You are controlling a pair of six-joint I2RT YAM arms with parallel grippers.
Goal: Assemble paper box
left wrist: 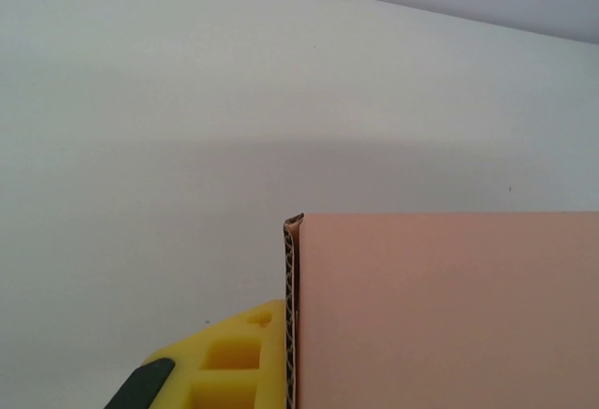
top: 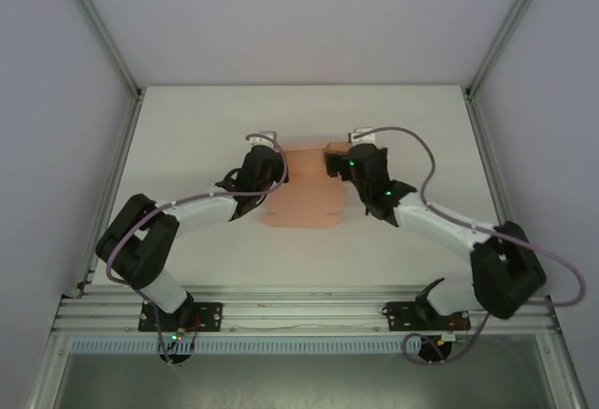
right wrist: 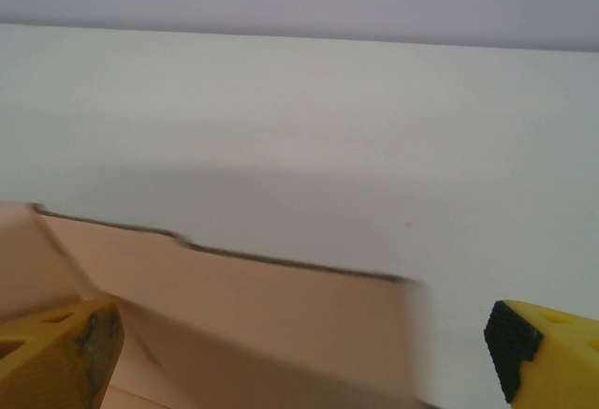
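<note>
The paper box [top: 301, 196] lies as a salmon-pink die-cut sheet in the middle of the white table, its far flaps partly raised. My left gripper [top: 273, 158] sits at the sheet's far left corner. In the left wrist view a yellow finger [left wrist: 234, 362] presses against the corrugated edge of an upright pink panel [left wrist: 449, 315]; the other finger is hidden behind that panel. My right gripper [top: 339, 162] is at the far right corner. Its yellow fingers [right wrist: 56, 353] stand wide apart, with a raised pink flap [right wrist: 262, 306] between them, untouched as far as I can see.
The white table [top: 187, 138] is bounded by grey walls on three sides. Aluminium uprights [top: 98, 25] rise at its back corners. A slotted rail [top: 299, 315] carrying both arm bases runs along the near edge. Bare table surrounds the sheet.
</note>
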